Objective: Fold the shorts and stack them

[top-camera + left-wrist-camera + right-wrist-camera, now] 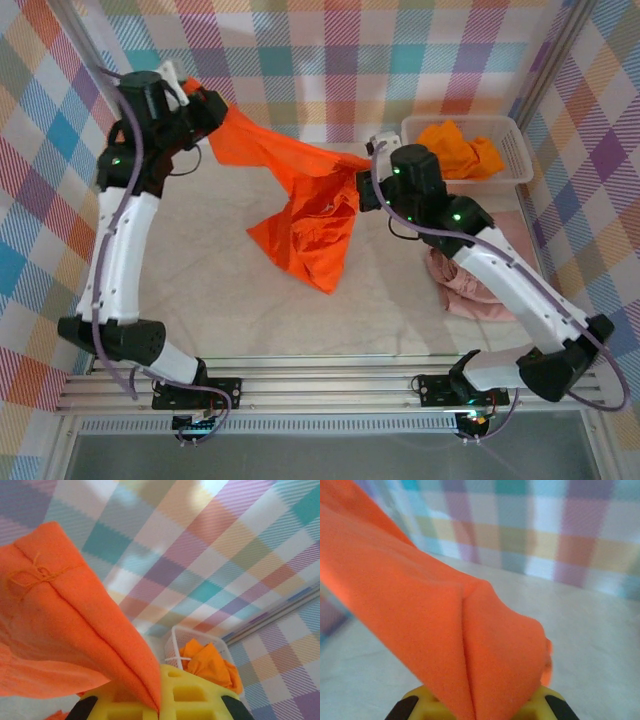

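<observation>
The left gripper (158, 706) is clamped shut on a seamed edge of the bright orange shorts (312, 228). The soft, fleecy cloth is pinched between its yellow, grid-moulded fingers (187, 692), and a loose tangle of thread sits on the stitching further up. The right gripper (476, 707) is closed on another part of the same garment, where a thick fold bulges over its yellow fingers. Between the two grippers the cloth runs as a taut band in the air. Below that band, nearer the right gripper, the rest hangs in a crumpled, pointed drape whose lowest part appears to reach the pale, matt table (200, 300). To the right of the right gripper and slightly beyond it stands a white plastic mesh basket (518, 152) with rounded corners, holding the yellow-orange shorts (458, 148) in a rumpled heap. On the near side of that gripper, partly under the right arm, the dusty pink shorts (470, 292) lie bunched and wrinkled on the table.
</observation>
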You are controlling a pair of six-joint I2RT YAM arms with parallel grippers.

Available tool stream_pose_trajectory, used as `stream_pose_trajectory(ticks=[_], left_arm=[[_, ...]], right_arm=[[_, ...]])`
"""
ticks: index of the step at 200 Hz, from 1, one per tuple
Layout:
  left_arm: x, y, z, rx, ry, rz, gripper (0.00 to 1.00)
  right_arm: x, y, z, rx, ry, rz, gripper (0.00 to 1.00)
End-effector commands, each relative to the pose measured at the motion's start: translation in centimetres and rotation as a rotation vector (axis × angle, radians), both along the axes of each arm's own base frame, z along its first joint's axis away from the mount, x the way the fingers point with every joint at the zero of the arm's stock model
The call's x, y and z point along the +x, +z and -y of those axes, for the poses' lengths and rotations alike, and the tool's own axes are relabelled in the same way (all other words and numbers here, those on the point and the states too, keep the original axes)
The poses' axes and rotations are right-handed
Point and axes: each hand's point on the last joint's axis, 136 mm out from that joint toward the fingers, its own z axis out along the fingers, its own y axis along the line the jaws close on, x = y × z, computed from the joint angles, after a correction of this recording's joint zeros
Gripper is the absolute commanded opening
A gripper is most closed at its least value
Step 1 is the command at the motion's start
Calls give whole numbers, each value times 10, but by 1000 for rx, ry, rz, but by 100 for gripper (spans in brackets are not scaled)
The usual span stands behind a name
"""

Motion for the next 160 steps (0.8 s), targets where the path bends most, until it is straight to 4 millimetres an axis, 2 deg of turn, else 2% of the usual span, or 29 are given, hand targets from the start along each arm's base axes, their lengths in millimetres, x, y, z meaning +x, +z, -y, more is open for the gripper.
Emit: stream_pose_trajectory(ticks=[1,26,43,59,72,86,105,133,137,160], left_arm=[[-43,48,-57,126,244,127,0],[-73,80,-80,174,359,184,0],[-81,94,-90,202,406,207,0],[-79,97,-93,217,428,206,0],[-72,92,-95,226,438,188,0],[-58,77,-95,239,440,141,0],[-36,47,-91,251,424,68,0],[2,-20,-76,213,362,-40,0],[7,-29,-74,204,355,-56,0],[45,-101,-58,175,288,-186,0]], right_arm=[[-32,38,-8,104,167,69,0],[-69,50,-47,192,393,20,0],[-91,58,-74,249,525,-22,0],[-100,65,-88,333,589,-79,0],[-91,57,-89,342,538,-125,0],[-74,36,-82,268,437,-142,0],[-37,-8,-58,140,262,-175,0],[16,-87,-13,107,93,-409,6],[24,-100,-5,106,59,-444,9],[61,-163,22,114,-44,-644,36]])
